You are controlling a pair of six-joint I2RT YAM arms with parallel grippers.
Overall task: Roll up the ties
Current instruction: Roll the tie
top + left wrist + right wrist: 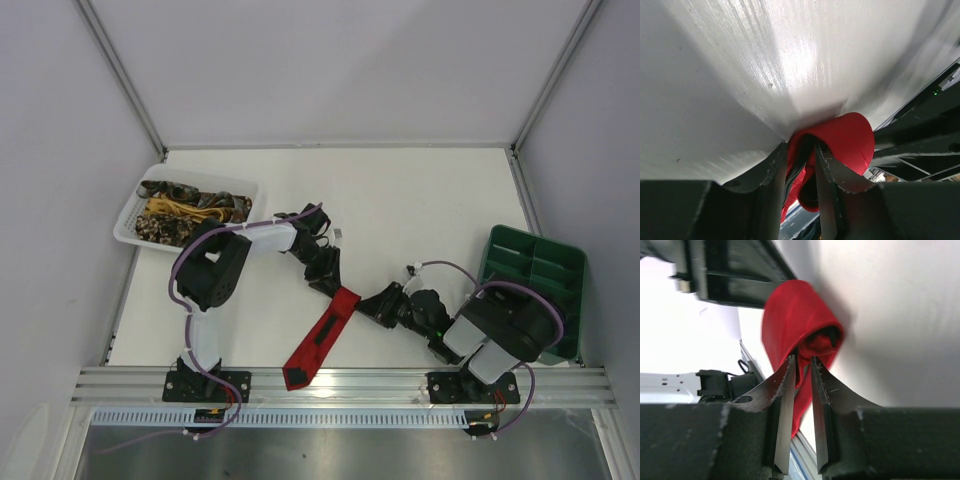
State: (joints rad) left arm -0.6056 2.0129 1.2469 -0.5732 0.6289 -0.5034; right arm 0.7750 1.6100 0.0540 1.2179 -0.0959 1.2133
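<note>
A red tie (318,340) lies diagonally on the white table, its pointed end near the front rail and its upper end rolled between the two grippers. My left gripper (330,284) is part open, holding the left side of the roll; in the left wrist view the red tie (847,137) sits clamped between the fingers (827,172). My right gripper (366,305) is shut on the right side of the roll; in the right wrist view the red tie (792,320) is pinched at the fingertips (790,370). More ties (190,210), brown-gold and yellow, lie in the basket.
A white mesh basket (128,228) stands at the back left. A green compartment tray (535,290) stands at the right edge. The aluminium front rail (340,385) runs just below the tie's point.
</note>
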